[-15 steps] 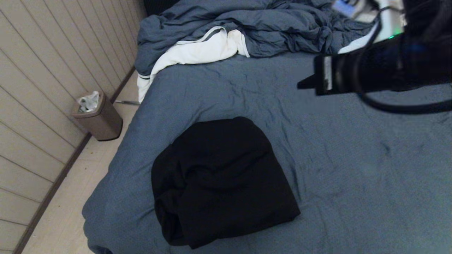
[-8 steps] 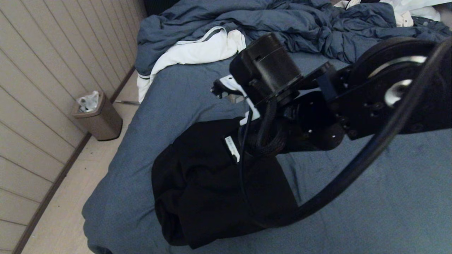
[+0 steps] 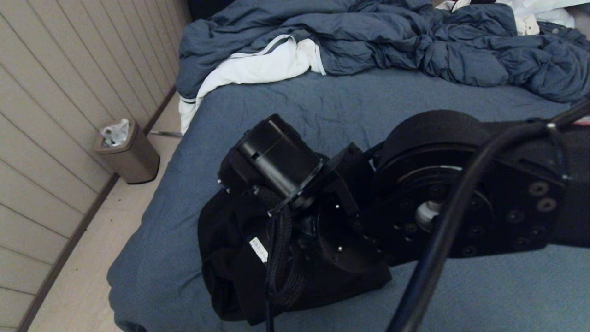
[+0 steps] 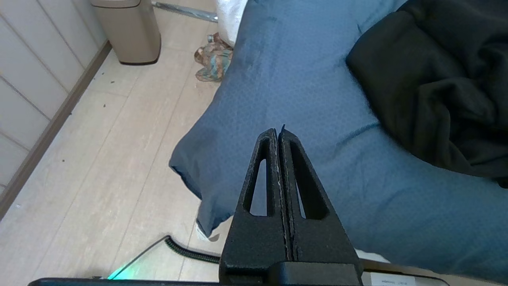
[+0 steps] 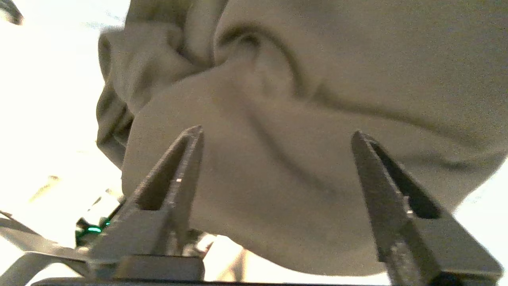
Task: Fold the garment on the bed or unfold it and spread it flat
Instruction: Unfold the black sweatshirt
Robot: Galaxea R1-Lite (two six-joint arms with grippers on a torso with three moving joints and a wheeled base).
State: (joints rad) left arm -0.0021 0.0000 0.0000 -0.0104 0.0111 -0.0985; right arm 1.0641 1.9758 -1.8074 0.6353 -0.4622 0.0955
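Right wrist view: right gripper (image 5: 278, 135) has jaws spread wide, gripping nothing, poised over the folded black garment (image 5: 317, 99). Left gripper (image 4: 279, 133), jaws pressed together and empty, hangs off the near corner of the bed (image 4: 293, 83).

**Bedroom surroundings: bedding heap, bin and floor clutter**

A rumpled blue-grey duvet (image 3: 368, 37) is heaped across the far end of the mattress. A white cloth with a grey stripe (image 3: 253, 69) spills out from under its left part and hangs over the mattress edge toward the floor. A tan waste bin (image 3: 128, 154) stands on the pale plank floor (image 3: 83, 286) against the panelled wall (image 3: 55, 92), with crumpled white material in its top. In the left wrist view, a small bundle of patterned fabric (image 4: 213, 60) lies on the floor near the bin, and a coiled black cable (image 4: 186, 249) runs along the floor.
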